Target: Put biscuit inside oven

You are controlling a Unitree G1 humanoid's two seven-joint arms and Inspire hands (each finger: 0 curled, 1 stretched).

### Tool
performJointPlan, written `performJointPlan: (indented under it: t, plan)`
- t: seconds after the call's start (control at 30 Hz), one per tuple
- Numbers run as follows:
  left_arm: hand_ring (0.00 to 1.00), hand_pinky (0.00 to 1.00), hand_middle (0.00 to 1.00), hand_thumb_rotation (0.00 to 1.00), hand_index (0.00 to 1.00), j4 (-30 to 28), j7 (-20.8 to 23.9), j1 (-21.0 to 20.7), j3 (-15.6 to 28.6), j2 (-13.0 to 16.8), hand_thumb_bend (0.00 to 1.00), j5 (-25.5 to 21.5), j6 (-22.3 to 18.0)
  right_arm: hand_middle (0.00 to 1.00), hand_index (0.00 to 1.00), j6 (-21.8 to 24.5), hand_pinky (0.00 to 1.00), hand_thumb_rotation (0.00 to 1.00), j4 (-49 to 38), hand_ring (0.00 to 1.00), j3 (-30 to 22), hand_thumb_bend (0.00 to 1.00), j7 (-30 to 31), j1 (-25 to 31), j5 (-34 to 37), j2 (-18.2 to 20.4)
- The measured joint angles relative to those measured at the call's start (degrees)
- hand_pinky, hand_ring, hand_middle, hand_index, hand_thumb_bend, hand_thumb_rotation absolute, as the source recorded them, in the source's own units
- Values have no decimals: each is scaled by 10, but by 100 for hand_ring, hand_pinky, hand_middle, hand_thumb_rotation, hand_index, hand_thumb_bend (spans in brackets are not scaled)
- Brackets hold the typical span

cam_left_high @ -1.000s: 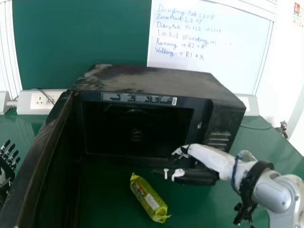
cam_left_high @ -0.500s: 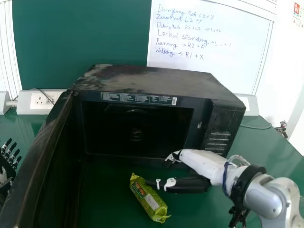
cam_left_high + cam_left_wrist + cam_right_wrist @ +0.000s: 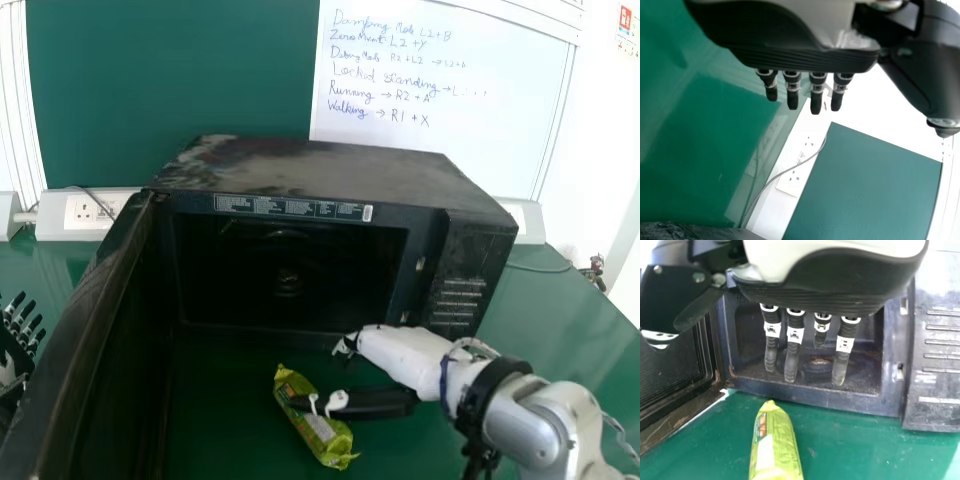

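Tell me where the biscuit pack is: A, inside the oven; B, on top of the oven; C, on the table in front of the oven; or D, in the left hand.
C: the green and yellow pack lies on the green table, outside the open front of the oven.

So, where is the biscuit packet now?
In the head view, the biscuit packet lies on the green table before the open oven, left of the right hand, whose thumb overlaps it.
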Motion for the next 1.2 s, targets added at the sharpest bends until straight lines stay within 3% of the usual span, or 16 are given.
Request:
performJointPlan:
  t: [0.17,0.27,0.53,0.8,0.97,1.2]
  plan:
    - [79,77,81,0,71,-2,2,1,-1,-2,56,0,1,78,79,0,76,59,7,76,36,100,34,-11,-64,25]
    - [78,76,80,0,71,-5,6,1,-1,-2,56,0,3,80,80,-6,75,60,15,77,49,100,53,-12,-99,47]
    - [78,76,80,0,71,-6,4,3,-1,-2,56,-1,5,78,80,-30,69,58,34,75,50,100,83,2,-162,104]
    - [78,75,80,0,70,-5,4,6,-1,-2,57,0,5,83,82,-61,76,57,52,80,43,100,106,33,-198,146]
    - [77,74,79,0,69,-4,1,7,-1,-2,58,0,4,78,80,-82,68,56,59,74,41,100,122,43,-230,170]
    - [78,75,80,0,71,-1,-3,9,0,-2,57,0,3,78,80,-119,67,53,74,74,21,100,136,67,-254,193]
